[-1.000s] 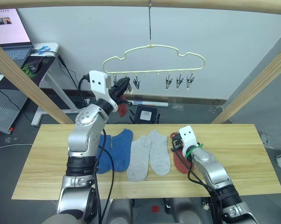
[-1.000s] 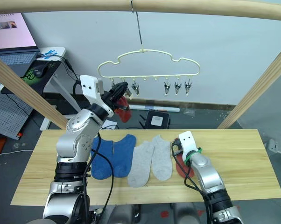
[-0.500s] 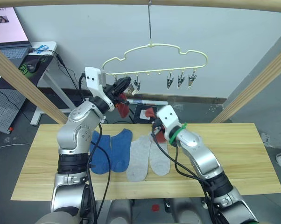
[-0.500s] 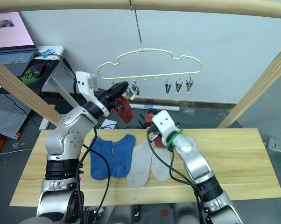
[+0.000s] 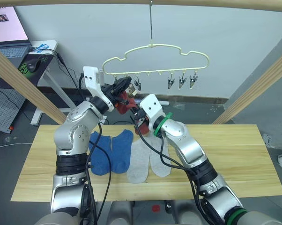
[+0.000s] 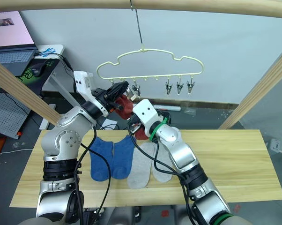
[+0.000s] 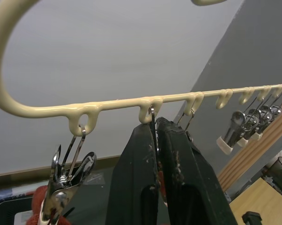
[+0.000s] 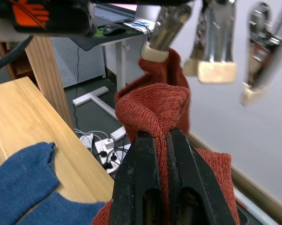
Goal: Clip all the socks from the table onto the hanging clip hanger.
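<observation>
The pale-yellow clip hanger (image 5: 155, 50) hangs from the top pole. One rust-red sock (image 5: 123, 105) dangles from its leftmost clip (image 7: 68, 171). My left gripper (image 7: 156, 123) is shut on the second clip (image 7: 153, 140) of the row. My right gripper (image 8: 157, 136) is shut on another rust-red sock (image 8: 152, 105), held in the air just below and right of the left gripper (image 5: 126, 85). Two blue socks (image 5: 110, 150) and two light grey socks (image 5: 150, 157) lie flat on the table (image 5: 234, 154).
Thick wooden poles (image 5: 19, 79) (image 5: 258, 84) slant up on both sides, under a top beam. Three free clips (image 5: 181, 80) hang at the hanger's right end. A desk with a laptop (image 5: 17, 49) stands behind on the left.
My right gripper has lifted the rust-red sock off the table's right part and carried it up and left, close under the hanger's left clips. The left gripper has stayed at the clips.
</observation>
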`<state>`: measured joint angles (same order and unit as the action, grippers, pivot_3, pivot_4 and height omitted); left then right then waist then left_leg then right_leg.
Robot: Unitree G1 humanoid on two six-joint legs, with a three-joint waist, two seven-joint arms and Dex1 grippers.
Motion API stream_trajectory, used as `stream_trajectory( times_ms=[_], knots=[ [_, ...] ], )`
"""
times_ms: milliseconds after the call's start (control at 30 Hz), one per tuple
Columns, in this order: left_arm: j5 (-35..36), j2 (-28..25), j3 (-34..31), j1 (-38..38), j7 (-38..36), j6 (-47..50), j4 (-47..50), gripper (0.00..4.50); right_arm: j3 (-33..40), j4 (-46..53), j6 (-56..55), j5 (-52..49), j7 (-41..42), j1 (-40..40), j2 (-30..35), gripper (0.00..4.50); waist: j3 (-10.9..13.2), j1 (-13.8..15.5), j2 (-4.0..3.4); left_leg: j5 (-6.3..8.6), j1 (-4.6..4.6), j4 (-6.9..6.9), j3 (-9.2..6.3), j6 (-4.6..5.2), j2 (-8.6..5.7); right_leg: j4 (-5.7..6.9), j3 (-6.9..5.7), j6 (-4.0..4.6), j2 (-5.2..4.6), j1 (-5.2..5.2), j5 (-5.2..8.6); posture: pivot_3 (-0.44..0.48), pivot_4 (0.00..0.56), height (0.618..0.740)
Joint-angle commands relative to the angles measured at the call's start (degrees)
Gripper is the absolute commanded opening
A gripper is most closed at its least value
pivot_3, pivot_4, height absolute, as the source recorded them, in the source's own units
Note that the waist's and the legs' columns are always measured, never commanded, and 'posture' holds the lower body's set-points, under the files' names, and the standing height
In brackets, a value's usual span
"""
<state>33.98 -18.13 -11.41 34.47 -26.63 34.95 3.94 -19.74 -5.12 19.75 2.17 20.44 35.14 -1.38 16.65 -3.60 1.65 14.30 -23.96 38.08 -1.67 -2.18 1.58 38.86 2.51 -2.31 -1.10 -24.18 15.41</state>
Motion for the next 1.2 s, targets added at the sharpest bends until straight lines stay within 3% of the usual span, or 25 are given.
stream_trajectory(
  times_ms=[33, 767, 800, 1100, 1133, 1200],
  knots=[
    [1.57, 0.0, -0.23, 0.27, -0.24, 0.08, 3.3, 0.0, 0.8, -0.14, -2.79, -0.65, 0.37, 1.81, -1.22, 0.02, 0.0, 0.02, 0.0, 0.0, 0.0, 0.0, 0.0, 0.0, 0.0, 0.0, 0.0, 0.0, 0.0, 0.0, 0.0, -0.074, 0.299, 0.74],
    [4.35, -0.46, -1.48, -0.43, 0.32, 3.58, 3.08, 0.0, 2.78, -3.32, -7.32, 0.49, -1.56, 4.32, -1.95, 0.02, 0.01, -0.02, -0.01, 0.0, 0.0, -0.02, 0.01, 0.0, 0.01, -0.01, 0.0, 0.0, -0.01, -0.01, 0.0, -0.071, 0.3, 0.74],
    [4.57, -0.36, -1.67, -0.43, 0.55, 3.8, 3.1, 0.62, 2.79, -3.68, -7.51, 0.56, -1.57, 4.5, -2.04, 0.0, 0.01, -0.01, -0.01, 0.0, 0.0, -0.02, 0.01, 0.0, 0.01, 0.0, 0.0, 0.0, -0.01, -0.01, 0.0, -0.07, 0.3, 0.74],
    [5.33, -1.11, -2.13, -0.86, 0.8, 4.36, 3.83, 3.18, 3.06, -5.78, -8.59, 0.82, -1.47, 5.48, -2.79, 0.0, 0.01, 0.03, -0.01, 0.0, 0.0, -0.04, 0.01, 0.0, 0.02, -0.01, 0.0, 0.0, -0.01, -0.03, 0.0, -0.062, 0.297, 0.74],
    [5.38, -1.25, -2.08, -1.03, 0.64, 4.46, 4.09, 3.43, 3.1, -5.86, -8.61, 0.84, -1.48, 5.53, -2.84, 0.0, 0.01, 0.03, -0.01, 0.0, 0.0, -0.05, 0.01, 0.0, 0.02, -0.01, 0.0, 0.0, -0.01, -0.04, 0.0, -0.059, 0.296, 0.74],
    [5.33, -1.52, -1.9, -1.39, 0.37, 4.46, 4.6, 3.43, 3.21, -6.0, -8.64, 0.8, -1.49, 5.61, -2.93, 0.0, 0.01, 0.05, -0.01, 0.0, 0.0, -0.06, 0.01, 0.0, 0.02, -0.01, 0.01, 0.0, -0.02, -0.04, 0.0, -0.058, 0.296, 0.74]
  ],
)
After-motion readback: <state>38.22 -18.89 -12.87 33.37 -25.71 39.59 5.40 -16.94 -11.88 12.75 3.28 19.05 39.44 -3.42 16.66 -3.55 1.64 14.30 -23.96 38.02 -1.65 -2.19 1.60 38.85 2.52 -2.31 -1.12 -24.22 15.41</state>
